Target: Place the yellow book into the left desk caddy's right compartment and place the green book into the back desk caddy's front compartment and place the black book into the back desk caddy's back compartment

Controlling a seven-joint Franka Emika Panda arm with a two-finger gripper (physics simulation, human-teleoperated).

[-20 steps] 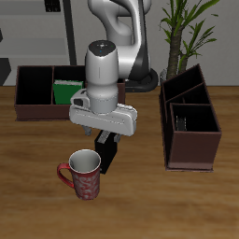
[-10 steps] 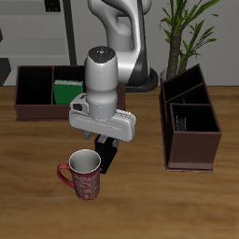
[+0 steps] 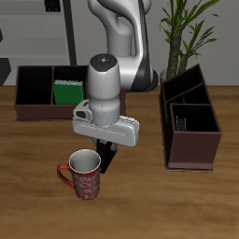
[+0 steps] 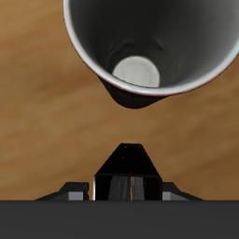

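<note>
A mug (image 3: 82, 174) is sitting near the bench's (image 3: 37, 187) front edge, a book (image 3: 109, 155) standing just beside it, under the hand (image 3: 105, 142).

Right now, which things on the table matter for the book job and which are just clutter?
Job:
- black book, under the gripper
- green book, standing in one caddy compartment
- two desk caddies
- yellow book: not visible

Lying about:
- red mug, beside the black book
- potted plant, behind the table

The Franka arm (image 3: 119, 42) has glossy light grey rounded shells with darker grey joint bands. Its wrist ends in a wide pale grey gripper (image 3: 105, 152) housing carrying dark fingers.
</note>
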